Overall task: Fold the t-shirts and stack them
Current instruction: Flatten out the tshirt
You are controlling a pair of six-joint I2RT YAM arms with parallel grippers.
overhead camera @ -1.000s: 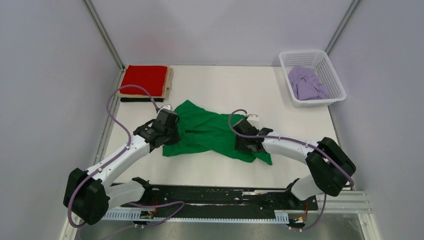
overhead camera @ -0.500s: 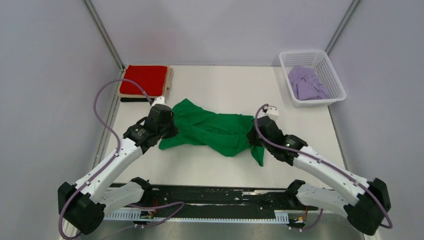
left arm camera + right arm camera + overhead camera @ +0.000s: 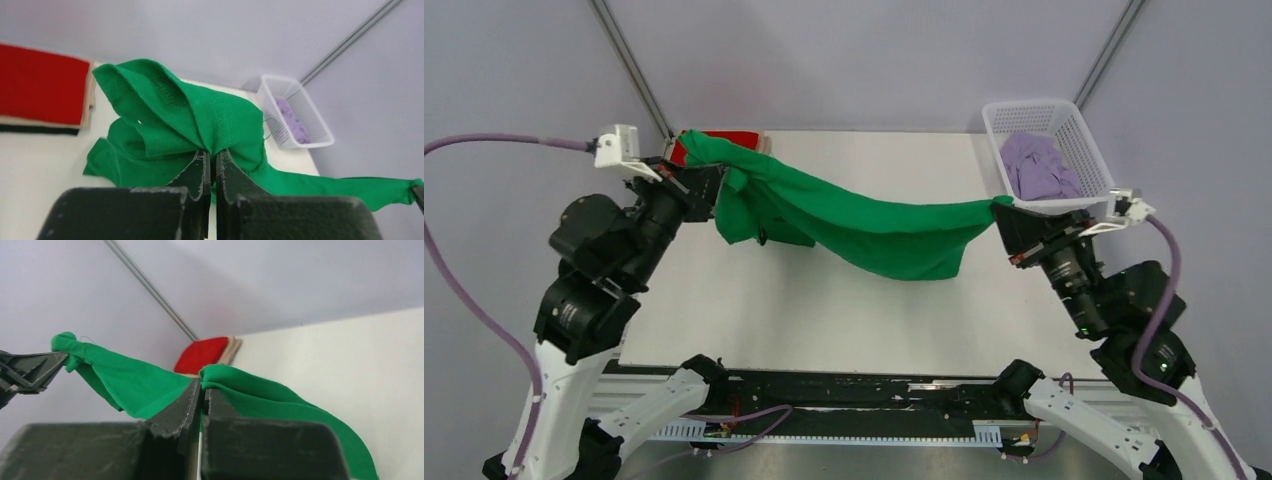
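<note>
The bright green t-shirt (image 3: 874, 225) hangs in the air above the table, stretched between both arms and sagging in the middle. My left gripper (image 3: 709, 185) is shut on its bunched left end (image 3: 190, 115), high at the back left. My right gripper (image 3: 1004, 215) is shut on a folded edge of the shirt's right end (image 3: 260, 395), near the basket. A folded red t-shirt (image 3: 40, 90) lies on a beige one (image 3: 90, 95) and a black one (image 3: 35, 129) at the back left corner. The lilac t-shirt (image 3: 1034, 165) lies crumpled in the basket.
The white lattice basket (image 3: 1064, 115) stands at the back right corner, just behind my right gripper. Grey walls with metal corner posts (image 3: 629, 65) close in the table on three sides. The white table top (image 3: 844, 310) lies bare beneath the hanging shirt.
Both arms have risen and swung apart, lifting the green t-shirt off the table and pulling it out between them. The right gripper closed on the cloth during this.
</note>
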